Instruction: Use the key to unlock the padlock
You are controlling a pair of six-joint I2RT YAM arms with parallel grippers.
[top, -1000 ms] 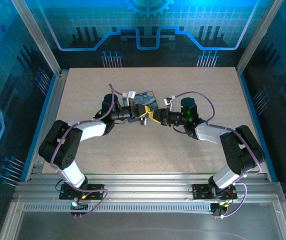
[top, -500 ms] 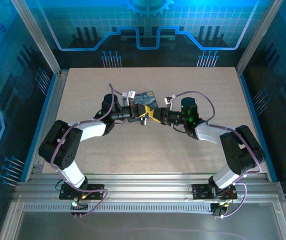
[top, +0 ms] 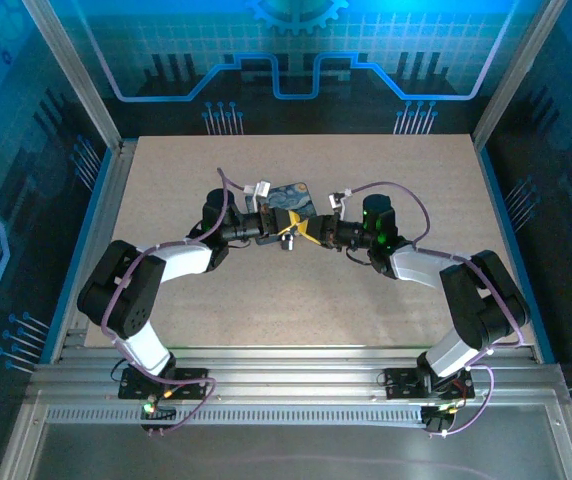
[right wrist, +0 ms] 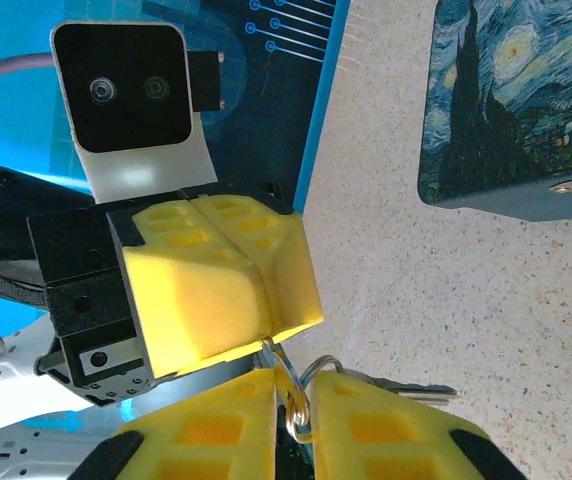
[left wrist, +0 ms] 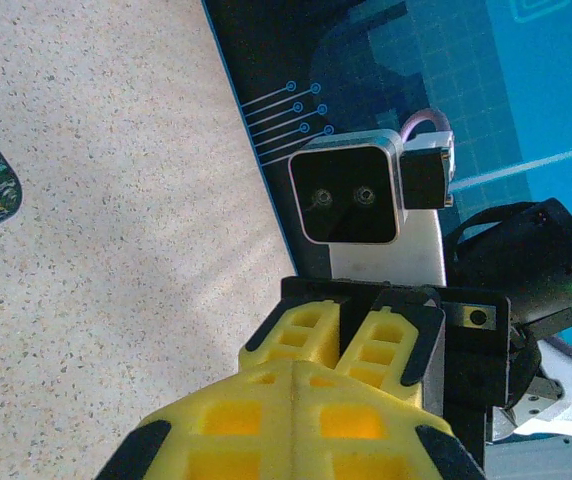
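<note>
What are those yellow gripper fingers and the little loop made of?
Yellow fingers: likely foam or soft rubber, matte, with molded hollow cells. Wire loop: looks like thin bare metal, silvery with bright glints.

Both arms bend inward from their bases and meet tip to tip just on the near side of the box (top: 291, 198). The left pincer (top: 281, 235) comes in from the box's left, its yellow fingers (right wrist: 216, 290) pressed flat together. The right pincer (top: 309, 235) faces it from the box's right, its fingers (right wrist: 386, 430) close together with a thin gap between them.
</note>
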